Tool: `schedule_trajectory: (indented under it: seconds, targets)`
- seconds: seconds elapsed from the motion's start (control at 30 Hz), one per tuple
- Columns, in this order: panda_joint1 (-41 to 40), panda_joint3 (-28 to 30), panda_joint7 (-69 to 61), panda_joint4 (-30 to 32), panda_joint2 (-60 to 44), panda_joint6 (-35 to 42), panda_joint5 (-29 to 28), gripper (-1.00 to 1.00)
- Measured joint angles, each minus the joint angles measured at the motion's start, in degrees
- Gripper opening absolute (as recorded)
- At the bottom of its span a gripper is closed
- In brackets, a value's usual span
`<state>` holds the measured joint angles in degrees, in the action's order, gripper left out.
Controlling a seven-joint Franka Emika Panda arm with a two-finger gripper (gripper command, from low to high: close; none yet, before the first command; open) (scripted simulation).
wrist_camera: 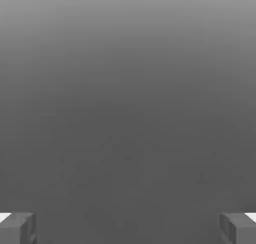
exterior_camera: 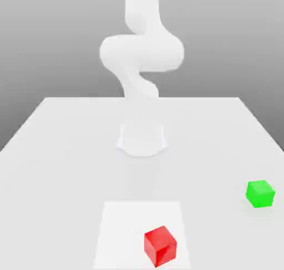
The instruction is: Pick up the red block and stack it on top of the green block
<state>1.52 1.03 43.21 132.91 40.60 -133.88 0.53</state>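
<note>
The red block (exterior_camera: 160,245) is a small glossy cube lying near the front edge of the white table (exterior_camera: 66,152). The green block (exterior_camera: 260,193) rests on the table further back, toward the exterior view's right, well apart from the red one. In the hand view my gripper (wrist_camera: 128,229) is open: its two grey fingertips (wrist_camera: 18,228) stand far apart with nothing between them, against a plain grey background. The white arm (exterior_camera: 141,52) rises from its base at the middle of the table, behind both blocks.
The arm's round base (exterior_camera: 142,139) sits at the table's centre. A paler square patch (exterior_camera: 125,224) marks the table surface under and around the red block. The table's back edge runs across the view behind the base.
</note>
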Motion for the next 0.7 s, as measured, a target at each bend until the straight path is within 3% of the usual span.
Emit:
schedule_trajectory:
  seconds: [0.7]
  targets:
    - [7.3,3.0,-21.1,9.5,-43.9,-17.7,3.0,0.00]
